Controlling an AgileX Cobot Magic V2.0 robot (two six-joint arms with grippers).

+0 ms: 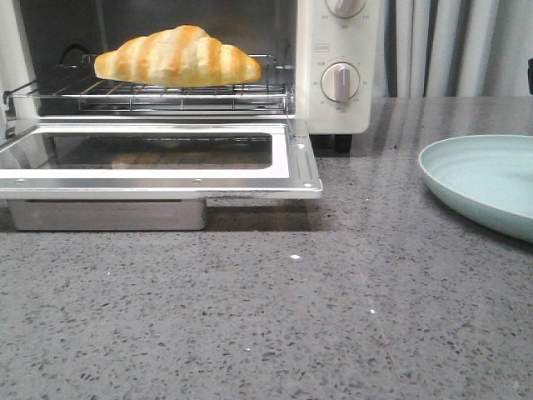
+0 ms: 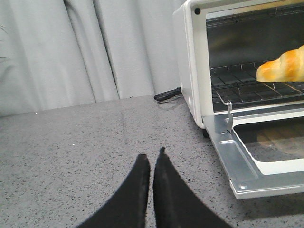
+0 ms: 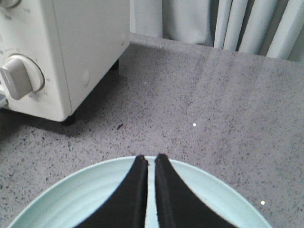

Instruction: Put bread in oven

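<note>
The bread [image 1: 177, 57], golden-orange with pale stripes, lies on the wire rack [image 1: 150, 93] inside the cream-white oven [image 1: 333, 108]. The oven's glass door [image 1: 158, 158] hangs open and flat. One end of the bread shows in the left wrist view [image 2: 283, 66] on the rack. My left gripper [image 2: 152, 157] is shut and empty above the grey counter, left of the oven. My right gripper [image 3: 151, 159] is shut and empty over the pale green plate [image 3: 85, 199], right of the oven [image 3: 71, 52]. Only a bit of my right gripper shows in the front view.
The pale green plate [image 1: 487, 179] sits on the counter right of the oven. A metal tray [image 1: 108, 215] lies under the open door. A black power cord [image 2: 167, 95] lies behind the oven. Grey curtains hang at the back.
</note>
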